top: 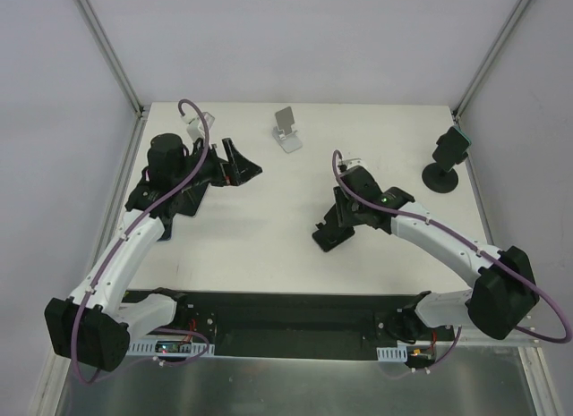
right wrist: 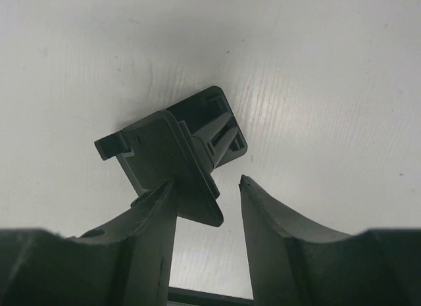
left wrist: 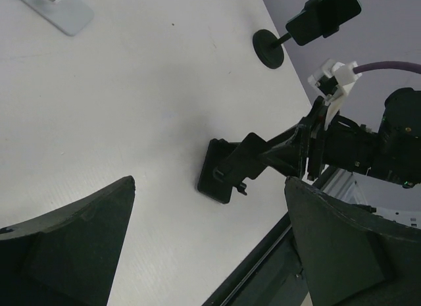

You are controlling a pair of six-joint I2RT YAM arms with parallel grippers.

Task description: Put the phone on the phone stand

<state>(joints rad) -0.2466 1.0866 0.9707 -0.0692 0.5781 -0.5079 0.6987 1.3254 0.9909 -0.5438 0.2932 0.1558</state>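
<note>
A dark phone (top: 453, 144) sits clamped on a black round-base holder (top: 440, 177) at the back right; it also shows in the left wrist view (left wrist: 323, 15). A small black folding phone stand (top: 326, 234) stands on the table mid-right and fills the right wrist view (right wrist: 172, 143). My right gripper (top: 335, 221) is open right over it; in the right wrist view (right wrist: 207, 182) the left finger lies against the stand's back plate and the right finger is apart. My left gripper (top: 238, 166) is wide open and empty at the back left (left wrist: 209, 182).
A silver-white phone stand (top: 287, 131) stands at the back centre, also in the left wrist view (left wrist: 56, 6). Grey enclosure walls and aluminium posts surround the white table (top: 269, 255). The black base rail runs along the near edge.
</note>
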